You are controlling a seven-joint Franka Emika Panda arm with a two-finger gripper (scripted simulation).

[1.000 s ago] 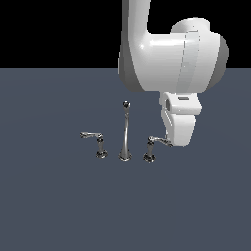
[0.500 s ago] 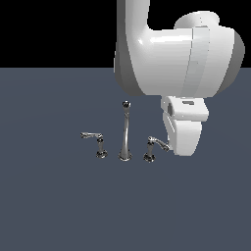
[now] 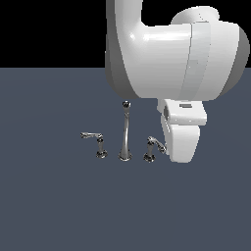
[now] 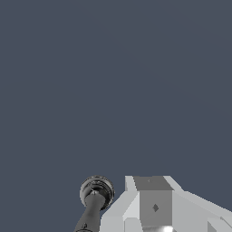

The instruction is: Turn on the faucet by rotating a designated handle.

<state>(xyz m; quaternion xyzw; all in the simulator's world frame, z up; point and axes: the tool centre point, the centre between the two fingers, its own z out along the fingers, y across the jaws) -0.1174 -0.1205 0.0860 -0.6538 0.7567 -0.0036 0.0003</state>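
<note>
1. We locate the faucet (image 3: 125, 132) on the grey floor (image 3: 59, 206); its handle (image 3: 152, 148) stands on the exterior view's right of the spout (image 3: 125, 128).
2. We see the gripper (image 3: 179, 147) just beside the handle's lever.
3. We cannot tell the state of the jaws.
4. The wrist view shows the handle (image 4: 94, 199) beside the gripper body.

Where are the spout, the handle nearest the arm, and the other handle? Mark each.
spout (image 3: 125, 135): exterior view, mid-stem.
handle nearest the arm (image 3: 150, 156): exterior view, post.
other handle (image 3: 100, 147): exterior view, post.
</note>
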